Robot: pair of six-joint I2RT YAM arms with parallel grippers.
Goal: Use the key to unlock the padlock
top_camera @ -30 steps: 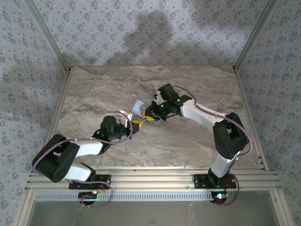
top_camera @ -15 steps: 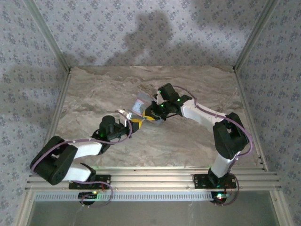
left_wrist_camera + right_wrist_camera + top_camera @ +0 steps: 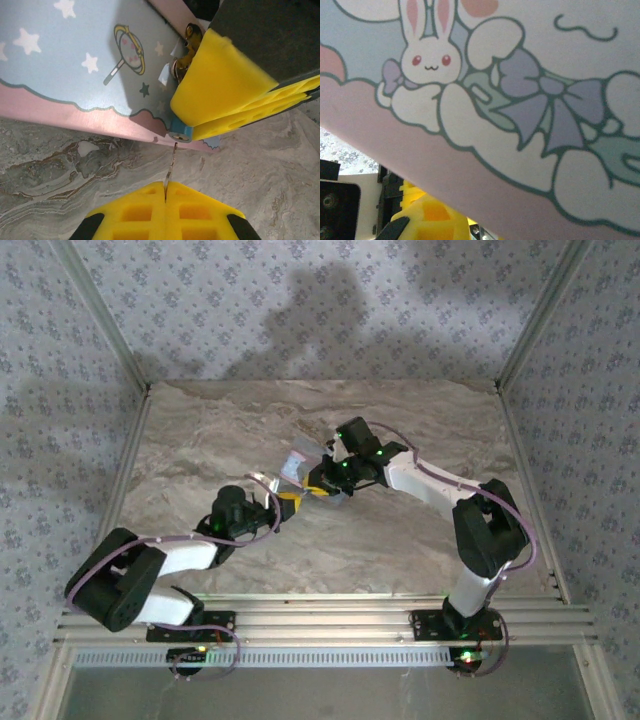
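The padlock (image 3: 181, 133) is tiny and teal-blue, and it is pinched between the yellow fingers (image 3: 225, 85) of my right gripper (image 3: 322, 485), keyhole end towards the left wrist camera. My left gripper (image 3: 165, 186) is shut on the key (image 3: 170, 167). The thin blade points up at the padlock, its tip just under the keyhole. Seen from the top camera, my left gripper (image 3: 285, 502) and the right one meet at the table's middle, beside the tin. The right wrist view has one yellow finger (image 3: 427, 215) at the bottom edge, with the padlock hidden.
A pale blue and pink tin box (image 3: 75, 65) with stars lies right behind the padlock; its bunny picture lid (image 3: 510, 100) is close to the right wrist camera. It rests on the marble tabletop (image 3: 400, 540), which has walls on three sides.
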